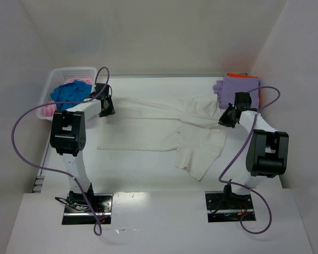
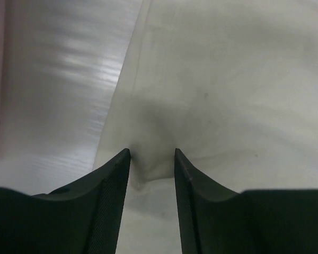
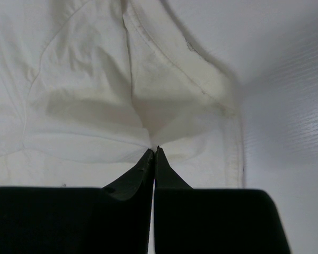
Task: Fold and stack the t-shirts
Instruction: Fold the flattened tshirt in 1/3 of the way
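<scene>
The large cream-white t-shirt (image 1: 164, 129) lies spread across the middle of the table, with one sleeve trailing toward the front right. My left gripper (image 1: 106, 108) is over its left far corner. In the left wrist view the gripper (image 2: 152, 159) is open, its jaws straddling a small fold at the cloth's edge (image 2: 228, 79). My right gripper (image 1: 228, 117) is at the shirt's right end. In the right wrist view it (image 3: 155, 152) is shut on a pinch of the cream cloth (image 3: 95, 79), which puckers toward the tips.
A white lattice basket (image 1: 52, 79) at the back left holds a blue shirt (image 1: 69, 93) and a pink shirt (image 1: 80, 81). A folded lavender shirt (image 1: 239, 84) lies on an orange one (image 1: 237, 74) at the back right. White walls enclose the table.
</scene>
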`<state>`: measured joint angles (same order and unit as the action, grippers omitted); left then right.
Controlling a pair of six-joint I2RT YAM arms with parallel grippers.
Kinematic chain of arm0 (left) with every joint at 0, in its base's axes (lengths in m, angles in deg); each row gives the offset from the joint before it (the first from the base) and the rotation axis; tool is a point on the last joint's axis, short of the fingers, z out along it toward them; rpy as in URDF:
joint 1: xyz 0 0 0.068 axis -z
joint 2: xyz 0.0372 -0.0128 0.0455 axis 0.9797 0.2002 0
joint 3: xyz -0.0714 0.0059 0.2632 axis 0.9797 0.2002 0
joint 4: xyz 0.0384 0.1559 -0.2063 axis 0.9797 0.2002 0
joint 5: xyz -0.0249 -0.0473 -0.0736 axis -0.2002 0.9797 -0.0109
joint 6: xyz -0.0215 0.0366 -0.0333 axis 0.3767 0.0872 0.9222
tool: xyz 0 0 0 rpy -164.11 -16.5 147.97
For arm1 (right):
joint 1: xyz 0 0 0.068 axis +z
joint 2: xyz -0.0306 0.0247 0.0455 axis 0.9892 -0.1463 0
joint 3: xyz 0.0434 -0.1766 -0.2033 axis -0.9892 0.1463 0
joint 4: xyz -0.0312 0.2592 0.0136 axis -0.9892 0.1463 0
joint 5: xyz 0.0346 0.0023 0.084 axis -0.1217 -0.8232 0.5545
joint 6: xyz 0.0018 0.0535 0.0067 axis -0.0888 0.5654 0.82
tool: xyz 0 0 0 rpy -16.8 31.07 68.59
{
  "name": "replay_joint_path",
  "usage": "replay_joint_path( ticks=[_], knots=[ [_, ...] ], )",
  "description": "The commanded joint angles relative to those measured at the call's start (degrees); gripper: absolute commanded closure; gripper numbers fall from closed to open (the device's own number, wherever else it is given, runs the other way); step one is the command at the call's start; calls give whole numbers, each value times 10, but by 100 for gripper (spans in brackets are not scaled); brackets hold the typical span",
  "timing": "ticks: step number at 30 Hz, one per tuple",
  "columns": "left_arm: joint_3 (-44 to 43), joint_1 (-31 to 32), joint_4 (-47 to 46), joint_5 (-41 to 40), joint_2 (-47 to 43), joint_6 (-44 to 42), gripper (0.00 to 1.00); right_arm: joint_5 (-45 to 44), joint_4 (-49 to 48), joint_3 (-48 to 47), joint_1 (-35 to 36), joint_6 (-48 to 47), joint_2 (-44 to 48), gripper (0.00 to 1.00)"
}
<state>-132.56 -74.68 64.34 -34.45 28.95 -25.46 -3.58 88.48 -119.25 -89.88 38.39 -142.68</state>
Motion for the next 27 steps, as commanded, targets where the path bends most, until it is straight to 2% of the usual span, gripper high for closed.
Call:
replay_joint_path(
  ticks=[1,9,15,17,21,23,24,27],
  knots=[
    [22,-13,-25,3,-14,38,53,-5,4,-24,-4,-14,5,100],
    [-13,-25,-19,10,11,43,58,-31,9,-24,-4,-14,10,100],
    [-19,-25,-14,10,21,38,74,-31,9,-24,-4,-14,10,100],
    [-24,-25,-14,10,21,32,83,-31,9,-24,-4,-14,10,100],
    [-29,-25,-2,5,27,32,87,-31,9,-24,-4,-14,10,100],
    [-36,-25,4,-1,33,32,77,-31,9,-24,-4,-14,10,100],
    [-36,-25,4,-1,33,32,62,-31,9,-24,-4,-14,10,100],
    [-29,-25,4,-13,27,32,50,-31,9,-24,-4,-14,10,100]
  ],
)
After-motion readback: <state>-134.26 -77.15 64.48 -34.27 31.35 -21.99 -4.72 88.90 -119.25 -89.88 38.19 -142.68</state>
